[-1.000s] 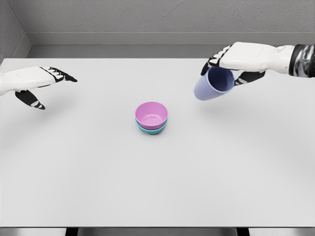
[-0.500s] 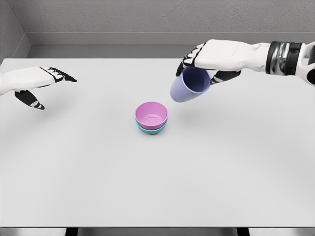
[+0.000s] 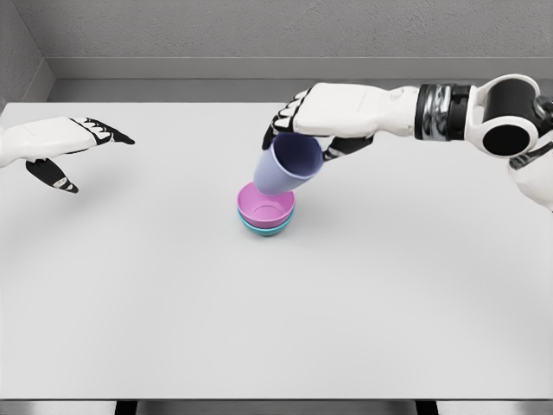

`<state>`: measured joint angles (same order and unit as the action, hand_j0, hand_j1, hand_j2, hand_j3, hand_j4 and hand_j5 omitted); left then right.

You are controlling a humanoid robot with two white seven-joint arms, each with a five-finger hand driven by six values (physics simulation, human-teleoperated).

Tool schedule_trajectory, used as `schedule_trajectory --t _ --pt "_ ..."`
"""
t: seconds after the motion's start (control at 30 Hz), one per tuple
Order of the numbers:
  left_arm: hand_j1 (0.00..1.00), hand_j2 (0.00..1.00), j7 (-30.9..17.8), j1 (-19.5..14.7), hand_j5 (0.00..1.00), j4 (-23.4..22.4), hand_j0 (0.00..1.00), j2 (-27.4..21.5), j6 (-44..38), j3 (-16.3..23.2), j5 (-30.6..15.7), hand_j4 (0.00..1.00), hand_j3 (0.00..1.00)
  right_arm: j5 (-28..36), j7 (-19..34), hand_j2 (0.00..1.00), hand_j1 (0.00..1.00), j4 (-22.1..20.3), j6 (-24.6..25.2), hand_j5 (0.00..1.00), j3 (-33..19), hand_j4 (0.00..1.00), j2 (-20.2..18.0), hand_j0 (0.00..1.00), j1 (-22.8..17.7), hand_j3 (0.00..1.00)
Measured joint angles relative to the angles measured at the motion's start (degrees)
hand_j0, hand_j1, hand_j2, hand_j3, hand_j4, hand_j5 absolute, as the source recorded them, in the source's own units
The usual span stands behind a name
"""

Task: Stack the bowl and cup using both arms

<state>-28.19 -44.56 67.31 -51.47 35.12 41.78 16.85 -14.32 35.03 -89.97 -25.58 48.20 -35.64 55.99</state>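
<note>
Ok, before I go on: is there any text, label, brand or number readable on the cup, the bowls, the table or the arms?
None: no readable text anywhere in the head view.
Lavender cup, held in the right hand: plain, unmarked.
Pink bowl nested in the teal bowl: plain.
White table: bare surface, no marks.
Left hand: black-and-white finger segments only, no lettering.

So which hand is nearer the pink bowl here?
Right. The right hand holds the lavender cup tilted just above the pink bowl, which sits nested in a teal bowl. The left hand hangs open far off at the table's left edge.
</note>
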Motion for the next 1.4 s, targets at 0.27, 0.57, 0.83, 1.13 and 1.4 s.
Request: schedule_trajectory --t 0.27,0.57,0.83,1.13,1.4 --pt "1.0 1.0 -0.05 0.0 1.0 0.01 1.0 0.11 0.0 0.02 0.04 1.0 1.0 -0.98 0.0 0.65 0.65 3.94 0.04 0.65 2.65 0.65 2.39 0.65 -0.26 0.65" --pt "1.0 1.0 -0.05 0.0 1.0 0.01 1.0 0.15 0.0 0.03 0.08 1.0 1.0 -1.38 -0.01 0.71 0.71 6.64 0.05 0.71 4.57 0.71 3.76 0.71 -0.09 0.71" --pt "1.0 1.0 -0.05 0.0 1.0 0.07 1.0 0.15 0.0 0.03 0.01 1.0 1.0 -1.46 -0.01 1.0 1.0 7.6 1.06 1.0 5.29 1.0 4.17 1.0 -0.09 1.0" --pt "1.0 1.0 -0.05 0.0 1.0 0.34 1.0 0.19 0.01 0.03 0.01 1.0 1.0 -1.4 0.0 1.0 1.0 -1.52 0.16 1.0 -4.62 1.0 -3.27 1.0 -2.02 1.0" --pt "1.0 1.0 -0.05 0.0 1.0 0.33 1.0 0.14 0.0 0.01 -0.01 1.0 1.0 2.24 0.01 1.0 1.0 -8.43 -8.41 1.0 -24.8 1.0 -19.99 1.0 -21.71 1.0"
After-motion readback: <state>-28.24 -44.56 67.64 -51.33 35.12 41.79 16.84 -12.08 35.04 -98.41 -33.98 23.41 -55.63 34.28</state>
